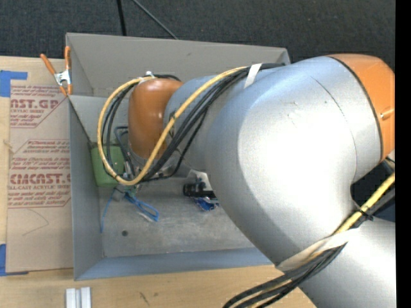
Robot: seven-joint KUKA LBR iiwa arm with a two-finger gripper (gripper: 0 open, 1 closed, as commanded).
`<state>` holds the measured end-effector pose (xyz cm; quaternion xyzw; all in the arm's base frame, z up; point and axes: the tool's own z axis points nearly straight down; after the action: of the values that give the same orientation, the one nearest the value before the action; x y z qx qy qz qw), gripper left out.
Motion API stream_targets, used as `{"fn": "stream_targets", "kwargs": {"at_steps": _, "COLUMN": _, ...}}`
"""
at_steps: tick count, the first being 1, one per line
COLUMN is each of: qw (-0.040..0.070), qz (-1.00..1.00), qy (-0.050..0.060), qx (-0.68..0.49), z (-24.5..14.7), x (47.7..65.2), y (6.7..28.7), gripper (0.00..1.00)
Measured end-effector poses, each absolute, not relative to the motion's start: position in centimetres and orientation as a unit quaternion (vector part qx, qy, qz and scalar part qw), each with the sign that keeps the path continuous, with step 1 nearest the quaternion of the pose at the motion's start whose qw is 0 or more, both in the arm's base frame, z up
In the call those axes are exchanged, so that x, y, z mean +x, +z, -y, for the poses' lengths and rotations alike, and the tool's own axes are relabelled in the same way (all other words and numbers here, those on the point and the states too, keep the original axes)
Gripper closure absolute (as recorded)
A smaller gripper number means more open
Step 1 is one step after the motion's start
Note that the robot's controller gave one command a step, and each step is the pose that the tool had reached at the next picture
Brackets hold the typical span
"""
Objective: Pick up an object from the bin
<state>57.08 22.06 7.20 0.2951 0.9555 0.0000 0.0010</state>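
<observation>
- Nearest the camera: a broad silver-grey arm link (pixel 295 165), reaching in from the right and covering the right half of the bin, with an orange band on its upper right edge.
- Running off that link: yellow and black cables (pixel 173 117), looping leftward and hanging in a wide curve around the wrist.
- Inside the loop: a rounded orange wrist cover (pixel 151 117), upright over the left half of the bin.
- Below the cover, low by the left wall: the end effector (pixel 131 169), largely hidden behind the cables; spread or pressed together, impossible to tell.
- Just beside and partly under the end effector: a green block (pixel 103 165), flat-sided, against the left wall of the bin; touching or apart, impossible to tell.
- On the floor just in front of the end effector: a thin blue loop (pixel 142 207), wire-like, lying flat and slanting toward the front.
- Near the middle of the floor, right at the edge of the arm link: a small black and blue piece (pixel 200 194), well apart from the green block.
- Holding it all: the grey metal bin (pixel 160 258), with sloping walls and a speckled floor.
</observation>
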Motion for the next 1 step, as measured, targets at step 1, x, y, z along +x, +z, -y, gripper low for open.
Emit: {"fn": "stream_targets", "kwargs": {"at_steps": 1, "qw": 0.004, "qz": -0.956, "qy": 0.003, "qx": 0.295, "z": -21.45, "x": 58.88, "y": 18.94, "gripper": 1.0}}
